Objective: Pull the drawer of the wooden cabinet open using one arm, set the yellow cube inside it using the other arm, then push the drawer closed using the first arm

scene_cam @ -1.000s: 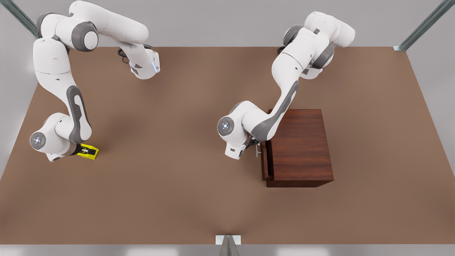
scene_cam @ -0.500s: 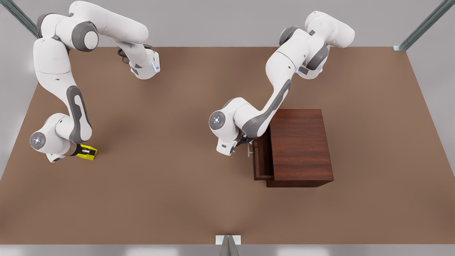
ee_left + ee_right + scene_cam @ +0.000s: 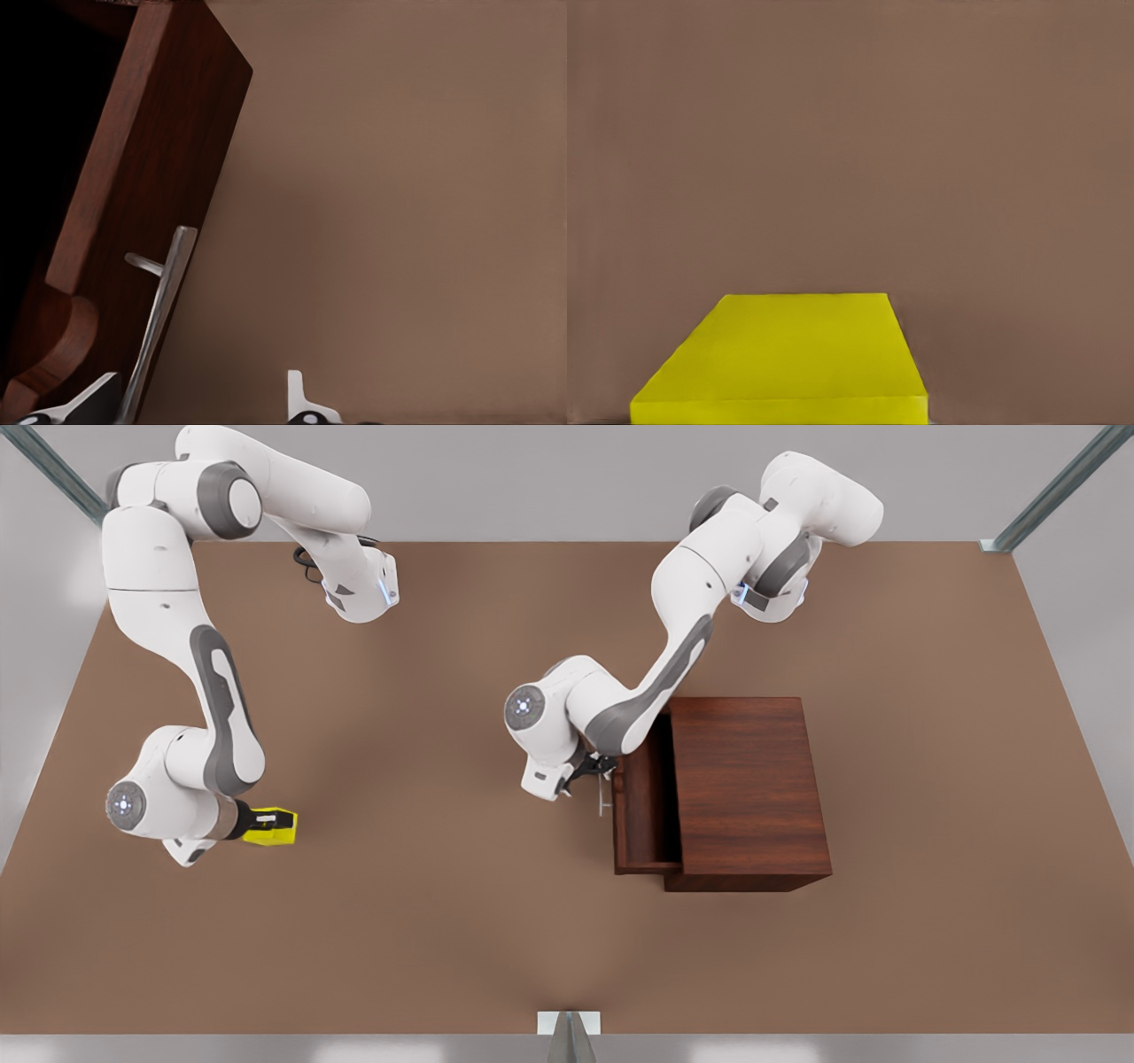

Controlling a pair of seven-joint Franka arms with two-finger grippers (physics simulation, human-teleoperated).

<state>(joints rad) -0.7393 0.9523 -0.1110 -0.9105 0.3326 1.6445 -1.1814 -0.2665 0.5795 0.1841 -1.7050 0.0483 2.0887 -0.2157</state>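
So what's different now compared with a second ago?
The left hand has pulled the drawer further out of the cabinet by its handle. The right hand, gripping the yellow cube, has carried it toward the cabinet. The cabinet itself hasn't moved.

Brown tabletop (image 3: 461, 921), plain grey surround, metal frame struts (image 3: 1054, 491) at far corners.

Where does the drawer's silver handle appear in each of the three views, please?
Front view: the handle is a thin bar at the open drawer's front, by the left gripper.
Left wrist view: the bar runs slanted up the drawer's front panel, low in the picture.
Right wrist view: not in it.
Shared landmark: the brown table.
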